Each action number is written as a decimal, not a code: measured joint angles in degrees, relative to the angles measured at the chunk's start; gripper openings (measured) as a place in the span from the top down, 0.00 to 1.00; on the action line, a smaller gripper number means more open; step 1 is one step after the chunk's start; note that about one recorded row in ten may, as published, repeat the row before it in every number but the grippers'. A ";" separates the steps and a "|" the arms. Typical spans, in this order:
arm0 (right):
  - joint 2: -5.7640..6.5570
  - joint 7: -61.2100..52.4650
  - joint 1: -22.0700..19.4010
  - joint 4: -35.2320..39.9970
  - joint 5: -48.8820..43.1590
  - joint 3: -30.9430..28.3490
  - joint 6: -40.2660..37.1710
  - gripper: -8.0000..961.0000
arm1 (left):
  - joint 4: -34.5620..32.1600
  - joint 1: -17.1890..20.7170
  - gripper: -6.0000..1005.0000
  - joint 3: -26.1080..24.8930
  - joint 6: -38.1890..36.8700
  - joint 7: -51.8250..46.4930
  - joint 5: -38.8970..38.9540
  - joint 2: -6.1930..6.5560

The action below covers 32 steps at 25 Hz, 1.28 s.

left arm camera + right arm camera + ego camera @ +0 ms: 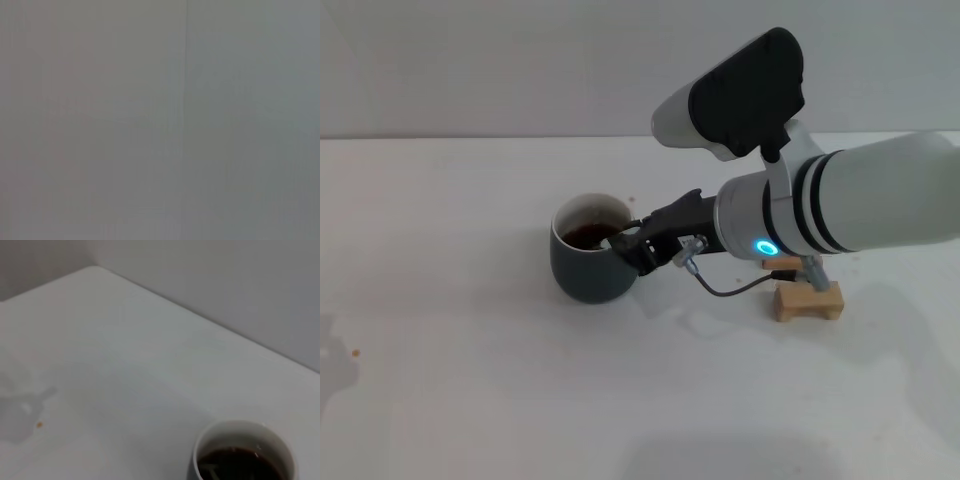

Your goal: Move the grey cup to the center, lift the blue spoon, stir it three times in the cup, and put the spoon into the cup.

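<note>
A white tabletop (470, 400) carries the grey cup (588, 262), holding dark brown liquid, near its middle. A wooden block (808, 302) rests well apart to the cup's right. A small brown speck dots the surface at left.

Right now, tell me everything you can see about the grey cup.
The grey cup is a rounded, dark blue-grey mug that looks ceramic, glossy white inside, holding dark brown liquid. It stands upright on the white table. In the head view the right claw is at its rim on the robot's right side, hiding the handle; whether it touches the cup cannot be told. The right wrist view shows the open mouth from above, with pale glints on the liquid.
</note>
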State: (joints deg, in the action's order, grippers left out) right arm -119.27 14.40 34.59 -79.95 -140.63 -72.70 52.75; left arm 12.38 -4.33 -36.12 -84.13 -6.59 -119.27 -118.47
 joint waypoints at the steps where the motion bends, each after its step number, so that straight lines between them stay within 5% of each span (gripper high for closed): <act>1: 0.00 0.00 0.20 0.22 0.20 0.19 -0.71 0.82 | 0.01 0.06 1.00 0.00 -0.03 0.00 0.00 0.00; 20: 0.19 0.53 2.65 4.68 1.26 2.23 -11.05 0.79 | -0.03 0.70 1.00 0.61 -1.39 0.00 0.01 0.00; 24: 0.28 0.69 1.58 4.53 -0.93 1.62 -13.43 0.58 | 0.00 0.60 1.00 0.62 -1.39 0.00 0.01 0.01; 26: 0.28 0.69 1.35 4.33 -1.42 1.42 -14.02 0.58 | -0.01 0.55 1.00 0.62 -1.39 0.00 0.01 0.04; 31: 0.31 0.72 -4.54 1.02 -7.40 0.73 -23.12 0.58 | -0.10 0.35 1.00 0.55 -1.40 0.00 0.02 0.09; 32: 0.33 0.88 -9.78 -0.71 -10.24 1.78 -32.76 0.58 | -0.06 0.30 1.00 0.51 -1.40 0.00 0.00 0.09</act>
State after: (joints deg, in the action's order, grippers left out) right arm -118.94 15.28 24.81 -80.66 -150.87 -70.92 19.99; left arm 12.31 -4.02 -35.61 -85.54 -6.59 -119.27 -118.39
